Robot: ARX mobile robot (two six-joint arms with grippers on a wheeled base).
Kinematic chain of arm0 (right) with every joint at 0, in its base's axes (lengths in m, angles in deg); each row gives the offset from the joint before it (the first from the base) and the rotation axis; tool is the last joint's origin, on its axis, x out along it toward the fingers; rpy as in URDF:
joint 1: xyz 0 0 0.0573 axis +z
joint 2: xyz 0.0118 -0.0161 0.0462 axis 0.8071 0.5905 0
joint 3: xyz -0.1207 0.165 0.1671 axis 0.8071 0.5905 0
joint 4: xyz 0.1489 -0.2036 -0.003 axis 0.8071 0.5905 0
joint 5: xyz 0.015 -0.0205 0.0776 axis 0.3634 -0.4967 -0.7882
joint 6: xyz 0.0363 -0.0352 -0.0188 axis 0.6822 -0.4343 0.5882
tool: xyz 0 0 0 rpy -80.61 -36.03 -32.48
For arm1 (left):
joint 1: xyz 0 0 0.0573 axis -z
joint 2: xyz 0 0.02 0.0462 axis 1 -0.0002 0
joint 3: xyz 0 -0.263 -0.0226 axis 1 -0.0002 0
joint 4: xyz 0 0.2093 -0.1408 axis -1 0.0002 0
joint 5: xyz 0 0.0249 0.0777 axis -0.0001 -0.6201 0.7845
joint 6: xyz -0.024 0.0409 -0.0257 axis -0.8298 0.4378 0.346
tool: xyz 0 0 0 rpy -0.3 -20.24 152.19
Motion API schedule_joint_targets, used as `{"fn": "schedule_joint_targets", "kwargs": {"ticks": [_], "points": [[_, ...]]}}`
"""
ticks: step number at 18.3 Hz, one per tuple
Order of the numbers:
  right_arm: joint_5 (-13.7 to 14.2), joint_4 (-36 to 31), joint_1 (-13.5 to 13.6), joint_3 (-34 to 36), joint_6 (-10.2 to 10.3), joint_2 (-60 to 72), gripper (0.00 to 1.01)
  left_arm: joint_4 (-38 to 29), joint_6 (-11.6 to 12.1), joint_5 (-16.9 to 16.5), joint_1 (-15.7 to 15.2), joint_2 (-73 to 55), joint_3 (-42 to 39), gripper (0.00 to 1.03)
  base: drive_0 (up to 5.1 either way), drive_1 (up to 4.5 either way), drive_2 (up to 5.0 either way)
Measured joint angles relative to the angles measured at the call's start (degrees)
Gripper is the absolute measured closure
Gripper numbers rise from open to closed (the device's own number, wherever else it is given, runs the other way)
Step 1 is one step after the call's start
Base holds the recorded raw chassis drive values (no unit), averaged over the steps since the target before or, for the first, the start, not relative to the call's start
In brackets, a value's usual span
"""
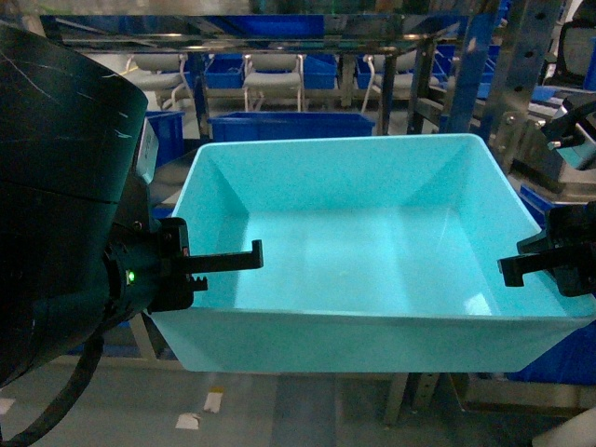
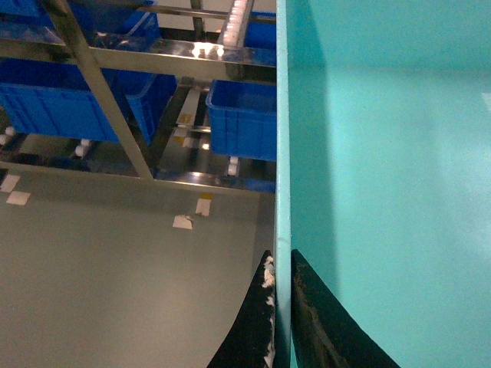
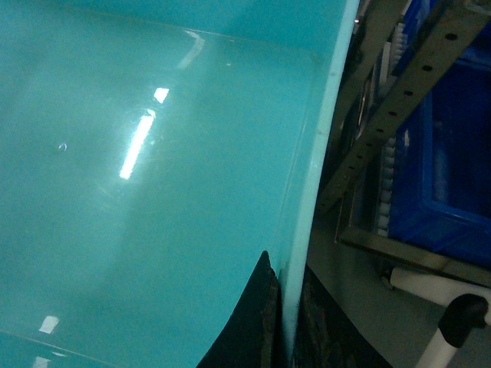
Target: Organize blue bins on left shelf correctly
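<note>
A light turquoise rectangular plastic tub (image 1: 372,270), empty and smooth-walled, was held off the floor in front of the stainless-steel rack (image 1: 279,42) of posts and rails. The left gripper (image 1: 200,264) was clamped over the tub's left rim and the right gripper (image 1: 531,265) over its right rim. Only the wrist views showed the grip closely: one dark finger (image 2: 322,322) lay inside the wall and one outside, and likewise on the right (image 3: 245,322). Royal-blue plastic bins (image 2: 69,100) were recorded on the rack's tiers in the left wrist view, with paper scraps (image 2: 182,222) on the grey floor.
</note>
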Motion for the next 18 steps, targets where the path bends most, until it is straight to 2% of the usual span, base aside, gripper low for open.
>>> {"fn": "schedule_joint_targets", "kwargs": {"ticks": [18], "points": [[-0.02, 0.02, 0.02, 0.0, 0.11, -0.02, 0.98, 0.0, 0.07, 0.02, -0.09, 0.15, -0.09, 1.01, -4.6, 3.94, 0.9]]}}
